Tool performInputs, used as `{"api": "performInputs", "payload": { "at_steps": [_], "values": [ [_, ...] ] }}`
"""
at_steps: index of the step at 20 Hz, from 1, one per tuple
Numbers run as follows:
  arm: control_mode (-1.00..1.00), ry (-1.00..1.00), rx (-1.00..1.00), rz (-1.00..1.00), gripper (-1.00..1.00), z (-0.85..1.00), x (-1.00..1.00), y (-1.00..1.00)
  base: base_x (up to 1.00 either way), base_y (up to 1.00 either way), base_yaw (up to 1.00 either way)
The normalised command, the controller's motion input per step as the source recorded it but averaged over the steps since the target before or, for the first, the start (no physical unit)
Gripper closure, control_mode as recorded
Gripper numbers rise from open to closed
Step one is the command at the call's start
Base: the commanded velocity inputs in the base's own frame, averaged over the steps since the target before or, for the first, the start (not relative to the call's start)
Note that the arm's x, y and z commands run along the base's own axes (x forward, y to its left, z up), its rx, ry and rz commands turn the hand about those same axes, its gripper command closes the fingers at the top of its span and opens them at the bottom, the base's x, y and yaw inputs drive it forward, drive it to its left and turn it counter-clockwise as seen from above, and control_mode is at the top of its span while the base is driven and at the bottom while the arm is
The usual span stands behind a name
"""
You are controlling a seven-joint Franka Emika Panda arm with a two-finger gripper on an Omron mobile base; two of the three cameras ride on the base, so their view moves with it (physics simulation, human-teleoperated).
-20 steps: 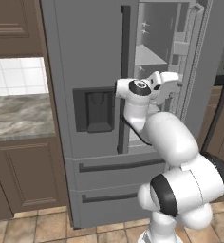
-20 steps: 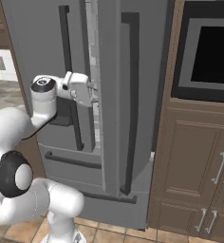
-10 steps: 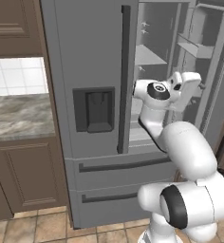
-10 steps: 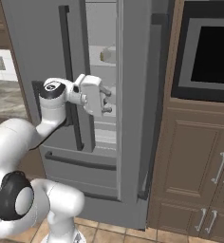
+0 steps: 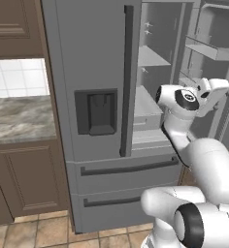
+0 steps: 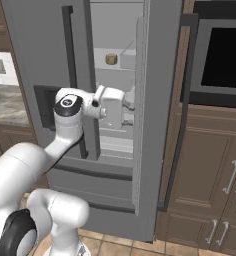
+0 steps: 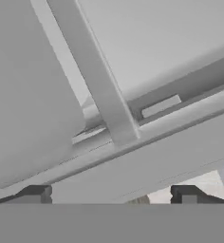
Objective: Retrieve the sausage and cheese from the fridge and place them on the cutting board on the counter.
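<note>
fridge (image 5: 92, 58): top and right door cut by the frame edges in the left base view; lower shelves behind the arm
cheese (image 6: 111, 59): tiny tan puck on a shelf, bottom edge in view, detail too small to tell
tool (image 7: 111, 193): just the two tips at the bottom of the hand view; in the right base view the fingers stick out to the right of the hand
desk (image 5: 19, 118): cut at the left edge

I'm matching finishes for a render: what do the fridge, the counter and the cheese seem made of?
The fridge: grey brushed-looking metal, matte, flat even colour, dark handles. The counter: stone, probably marble, grey-beige veining. The cheese: tan squat puck, possibly waxy rind; too small to tell.
</note>
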Motion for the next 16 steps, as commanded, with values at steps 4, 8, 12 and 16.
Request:
{"api": "performInputs", "payload": {
  "at_steps": [4,8,12,16],
  "values": [
    [-1.0,-0.34,0.05,0.09,-1.0,-0.03,-0.09,-0.19,0.0,0.0,0.0],
    [-1.0,-0.15,0.17,0.16,-1.0,0.68,-0.78,0.27,0.0,0.0,0.0],
    [-1.0,-0.11,0.16,0.23,-1.0,0.54,-0.73,0.77,0.0,0.0,0.0],
    [-1.0,-0.12,0.18,0.28,-1.0,0.12,-0.71,0.97,0.0,0.0,0.0]
  ]
}}
